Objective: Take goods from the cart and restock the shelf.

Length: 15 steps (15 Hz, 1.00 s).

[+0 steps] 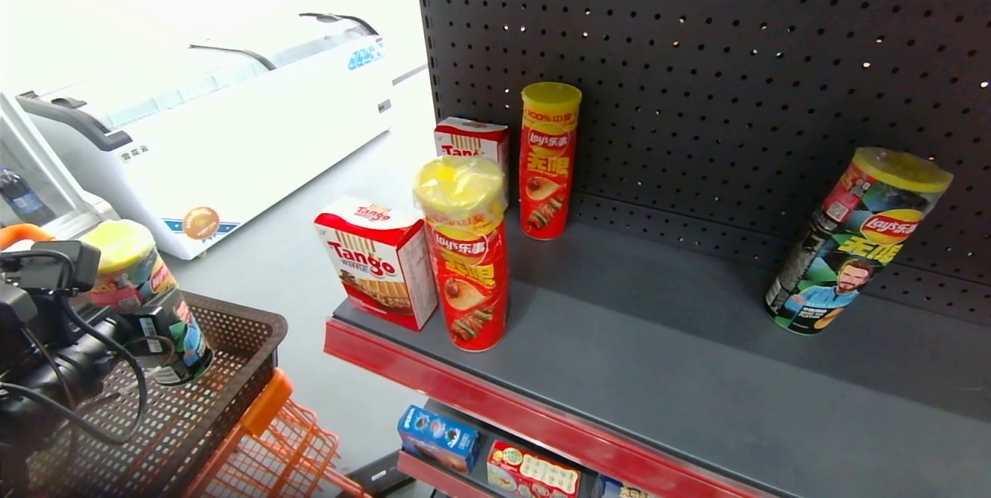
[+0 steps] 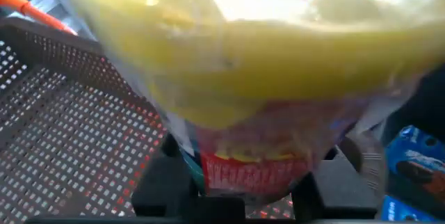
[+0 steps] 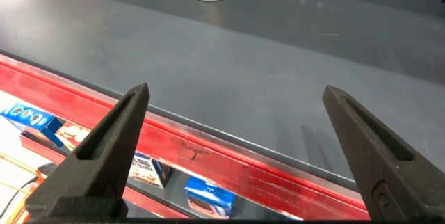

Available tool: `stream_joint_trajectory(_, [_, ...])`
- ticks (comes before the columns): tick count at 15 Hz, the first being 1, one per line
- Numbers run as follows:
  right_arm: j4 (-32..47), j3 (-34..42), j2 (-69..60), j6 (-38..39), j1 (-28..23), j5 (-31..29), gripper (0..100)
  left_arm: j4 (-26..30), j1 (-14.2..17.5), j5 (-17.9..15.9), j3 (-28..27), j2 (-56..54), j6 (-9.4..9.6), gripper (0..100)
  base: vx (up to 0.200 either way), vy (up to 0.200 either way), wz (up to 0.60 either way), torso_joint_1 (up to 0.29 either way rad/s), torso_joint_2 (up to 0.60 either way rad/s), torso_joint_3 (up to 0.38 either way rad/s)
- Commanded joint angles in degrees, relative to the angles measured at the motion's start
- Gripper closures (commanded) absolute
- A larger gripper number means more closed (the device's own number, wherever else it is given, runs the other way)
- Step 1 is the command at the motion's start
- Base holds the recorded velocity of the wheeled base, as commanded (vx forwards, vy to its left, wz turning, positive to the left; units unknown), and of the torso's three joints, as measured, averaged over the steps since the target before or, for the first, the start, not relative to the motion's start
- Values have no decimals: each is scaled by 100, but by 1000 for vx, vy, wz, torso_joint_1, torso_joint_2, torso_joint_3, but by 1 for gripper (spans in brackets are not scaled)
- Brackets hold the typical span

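One chip can [image 1: 132, 273] being gripped above the cart [image 1: 271, 436]

The chip can, yellow-lidded and tilted, is being held at eight o'clock in the head view. It is being clamped between the fingers [image 2: 163, 189] of the left gripper [image 2: 247, 189]. In the left wrist view its lid is being seen close up, with a black finger being pressed against each side of its body. It is being held over the brown mesh basket [image 1: 232, 374] that is sitting on the orange cart. Whether its base is touching the basket cannot be told.

The right gripper [image 3: 240, 154] is being held with its jaws spread wide and nothing between them, above the red front edge [image 3: 208, 147] of the shelf [image 1: 658, 358].

Five goods are being displayed on the shelf. A front red can [image 1: 468, 266] is standing upright near the front edge, with a front wafer box [image 1: 379, 262] just beside it at its nine o'clock. A rear red can [image 1: 548, 161] is standing at its one o'clock, near the pegboard [image 1: 697, 56]. A rear wafer box [image 1: 471, 143] is being partly hidden behind the front can at twelve o'clock. Well apart, at three o'clock in the head view, a dark can [image 1: 852, 242] is standing upright near the pegboard.
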Motion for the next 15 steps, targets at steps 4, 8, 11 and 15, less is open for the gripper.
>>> stream_joint_trajectory(4, [-1, 0, 6, -2, 0, 3, 0, 1431, -761, -205, -130, -2293, -22, 100, 0, 0, 0, 0, 0, 0])
stream_joint_trajectory(8, [-1, 0, 6, -2, 0, 3, 0, 4094, -1904, -153, -728, -3901, -330, 100, 0, 0, 0, 0, 0, 0])
stream_joint_trajectory(11, [-1, 0, 6, -2, 0, 3, 0, 4876, -2730, -162, -816, -4543, -347, 100, 0, 0, 0, 0, 0, 0])
stream_joint_trajectory(15, [-1, 0, 6, -2, 0, 3, 0, 4876, -3398, -619, -517, -4868, -725, 100, 0, 0, 0, 0, 0, 0])
